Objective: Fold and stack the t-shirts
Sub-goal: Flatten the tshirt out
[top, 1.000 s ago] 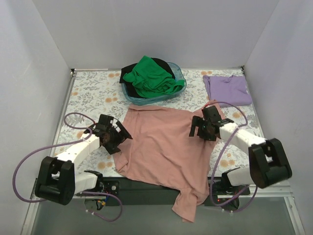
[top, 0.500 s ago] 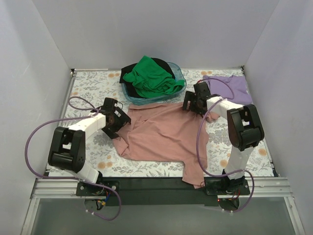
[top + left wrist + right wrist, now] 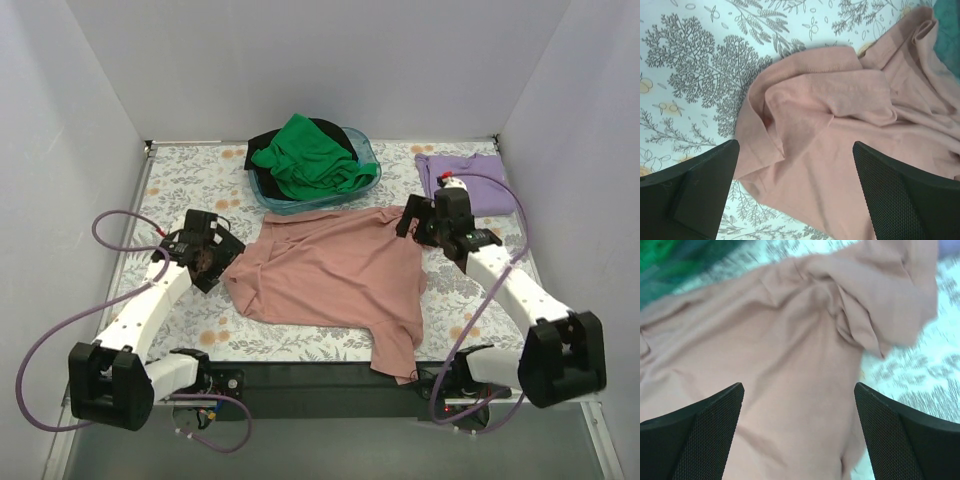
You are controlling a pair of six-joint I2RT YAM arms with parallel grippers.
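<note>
A dusty pink t-shirt [image 3: 330, 275] lies spread and wrinkled on the table's middle, one corner [image 3: 398, 358] hanging over the front edge. My left gripper [image 3: 218, 260] is open and empty over its bunched left sleeve [image 3: 805, 105]. My right gripper [image 3: 422, 224] is open and empty over its bunched right sleeve [image 3: 875, 305]. In both wrist views the jaws stand wide apart above pink cloth, the left gripper [image 3: 795, 165] and the right gripper [image 3: 799, 400] holding nothing. A folded lavender t-shirt [image 3: 465, 180] lies at the back right. A green t-shirt [image 3: 312, 160] is piled on a black one [image 3: 264, 140].
The green and black shirts sit in a clear blue tub [image 3: 365, 180] at the back centre, just behind the pink shirt's top edge. The floral table cloth [image 3: 180, 185] covers the table. White walls close in the left, right and back sides.
The pink shirt was dragged back from the front edge onto the table. Both grippers have let go of it, the left moving left, the right moving right.
</note>
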